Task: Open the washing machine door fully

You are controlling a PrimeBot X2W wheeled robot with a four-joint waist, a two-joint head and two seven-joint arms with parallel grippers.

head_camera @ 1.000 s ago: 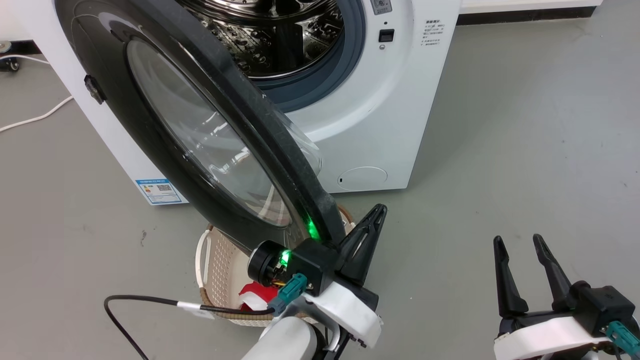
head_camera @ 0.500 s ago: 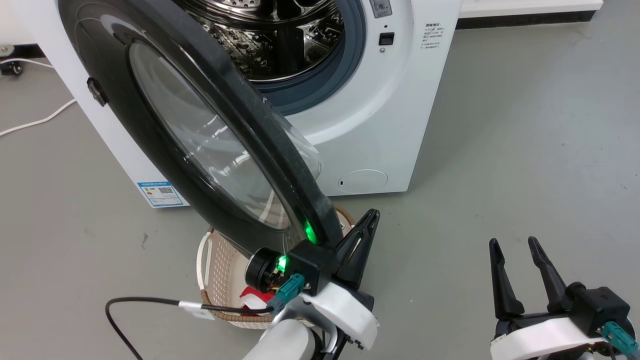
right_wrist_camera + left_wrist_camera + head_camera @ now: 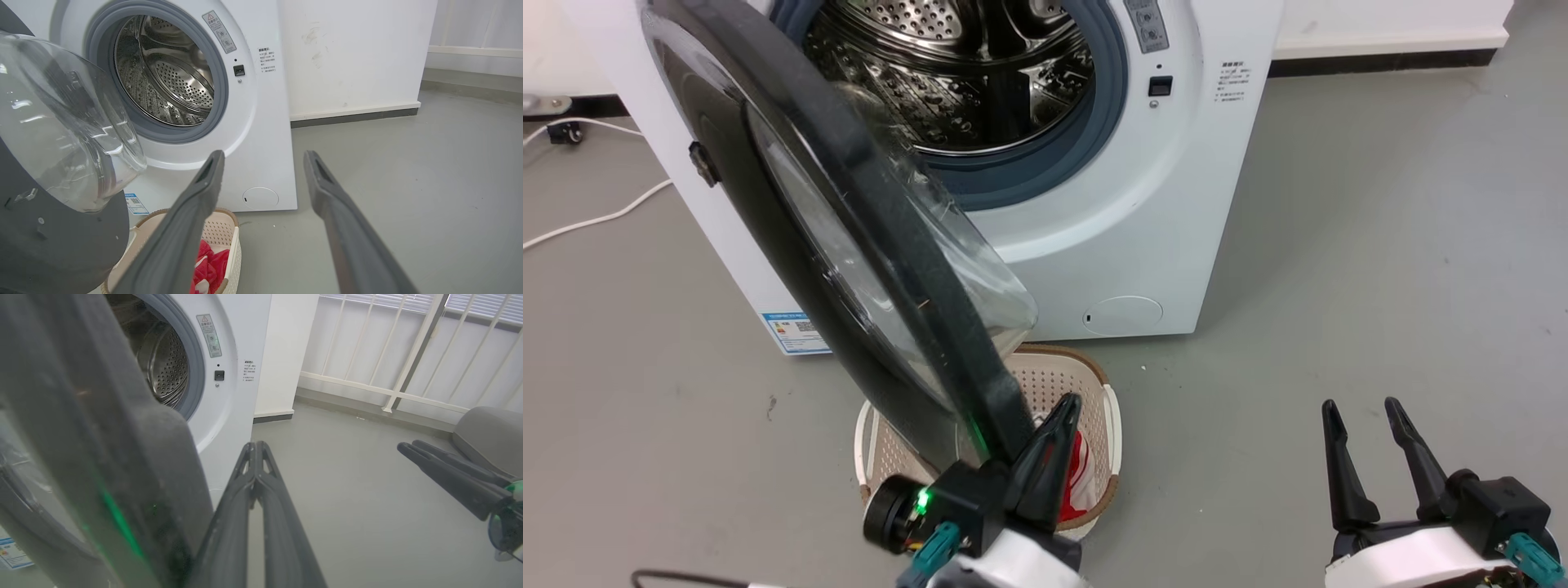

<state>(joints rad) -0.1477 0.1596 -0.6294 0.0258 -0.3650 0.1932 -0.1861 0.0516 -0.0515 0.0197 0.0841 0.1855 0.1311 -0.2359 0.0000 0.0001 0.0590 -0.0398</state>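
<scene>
Down by the basket, the left claw is pinched shut on nothing, the side of its fingers laid against the lower rim of the door; the right claw sits low and well apart with its fingers spread and empty. From the head view the door stands out from the washer on its left-hand hinge, roughly edge-on to me, its lower edge hanging over the basket and the drum in plain sight; I'd call it partly open, with more swing to go.

What worries me is that this is a push, not a grip; the rim is rounded and glossy, so if the arm's path drifts off the door's arc the fingers could slide off the edge and the door would stop short or drift back; a slip inward might knock the glass bowl. The claw also works close above the basket and the red cloth, so dipping lower could snag the rim and drag it. Pushing hard past the hinge's stop would strain it.
</scene>
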